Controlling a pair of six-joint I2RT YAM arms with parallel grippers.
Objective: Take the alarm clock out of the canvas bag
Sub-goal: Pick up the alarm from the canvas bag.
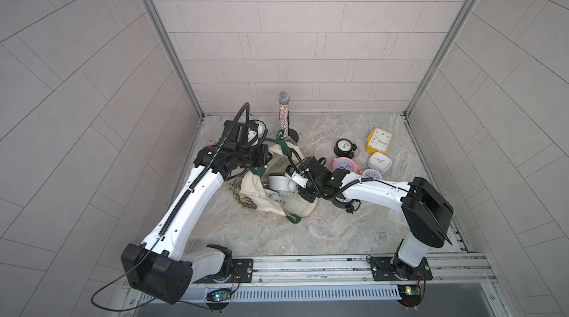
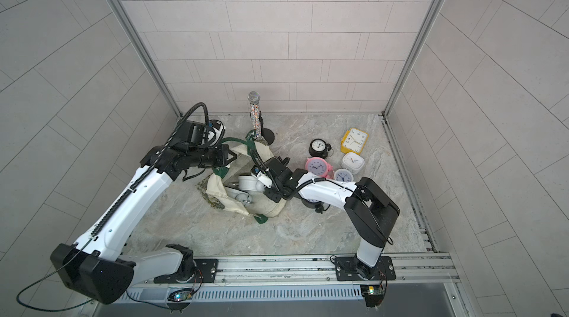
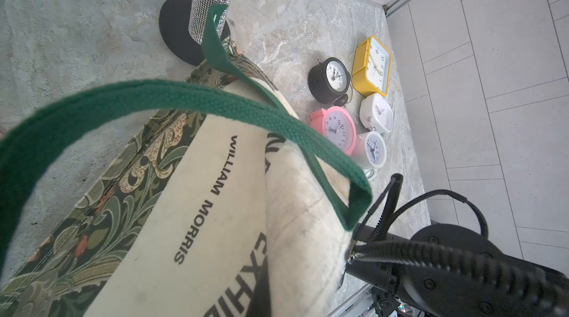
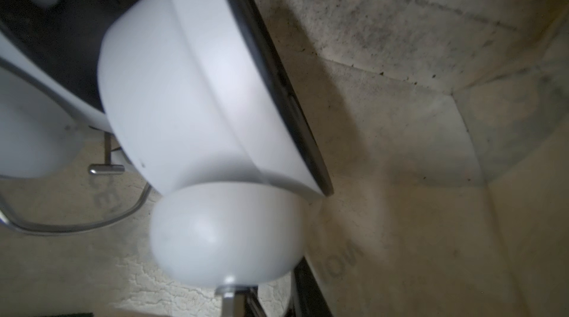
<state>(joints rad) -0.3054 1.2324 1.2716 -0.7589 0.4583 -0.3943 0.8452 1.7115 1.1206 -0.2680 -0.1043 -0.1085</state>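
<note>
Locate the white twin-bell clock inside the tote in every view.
In a top view: white clock near centre, in the canvas bag mouth.
In a top view: just left of centre, same mouth.
Left wrist: not in it; only the bag's outside shows.
Right wrist: close up, large, against the bag's lining.
Shared landmark: the canvas bag.

The marbled tabletop [image 1: 323, 232] carries the canvas bag [image 1: 303, 206], several alarm clocks [image 1: 343, 164] and a glittery microphone stand [image 1: 282, 119].

Robot test cell, lab-like: tile-pattern panel walls [image 1: 292, 38] in aluminium framing [image 1: 165, 41], marble-look tabletop [image 1: 308, 232], left arm [image 1: 184, 207] and right arm [image 1: 375, 189] bolted to a slotted rail [image 1: 308, 264].
</note>
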